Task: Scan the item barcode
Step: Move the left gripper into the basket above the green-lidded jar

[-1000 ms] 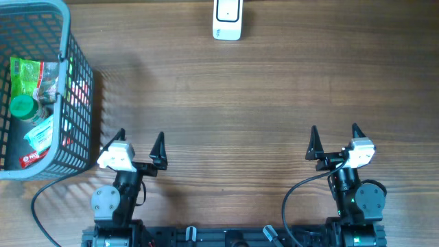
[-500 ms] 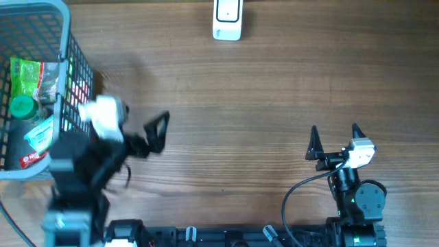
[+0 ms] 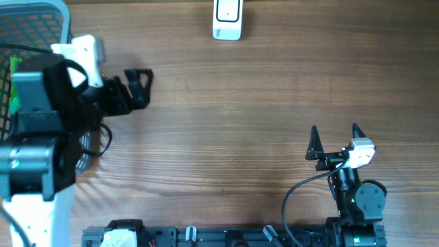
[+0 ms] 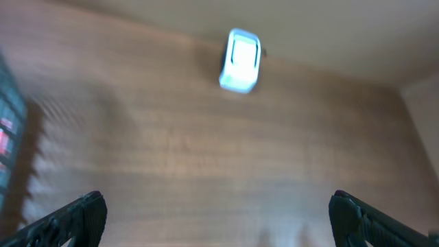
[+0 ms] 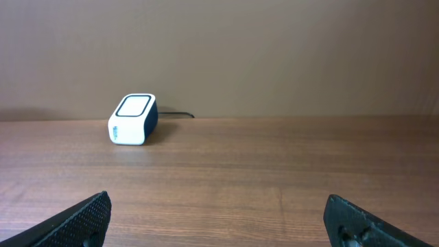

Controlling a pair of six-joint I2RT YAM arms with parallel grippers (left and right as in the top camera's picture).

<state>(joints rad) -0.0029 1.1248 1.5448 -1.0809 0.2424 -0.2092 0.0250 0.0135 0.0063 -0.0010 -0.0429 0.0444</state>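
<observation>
While nothing is held yet, the right gripper (image 3: 335, 134) sits well nearer than the scanner (image 3: 227, 19) and off to its right, low by the base, its jaws spread wide and empty over bare table (image 3: 240, 151). Left of the scanner and somewhat nearer than it, the left gripper (image 3: 140, 88) hangs raised on its arm, jaws likewise spread with nothing between them. Its wrist view looks across the wood toward the scanner. Farther left of the scanner stands the basket (image 3: 41, 8), mostly hidden under the left arm. The item (image 3: 12, 65) lies inside it and shows only as a sliver of green packaging, so its shape and its barcode face cannot be told. Judging by that glimpse, it is probably a light, soft, crinkly packet, slippery and apt to sag. It would be best pinched across a firm edge or seam, clear of the code, so the printed side can be turned to the scanner, which stands at the far edge, its window seemingly facing up.
</observation>
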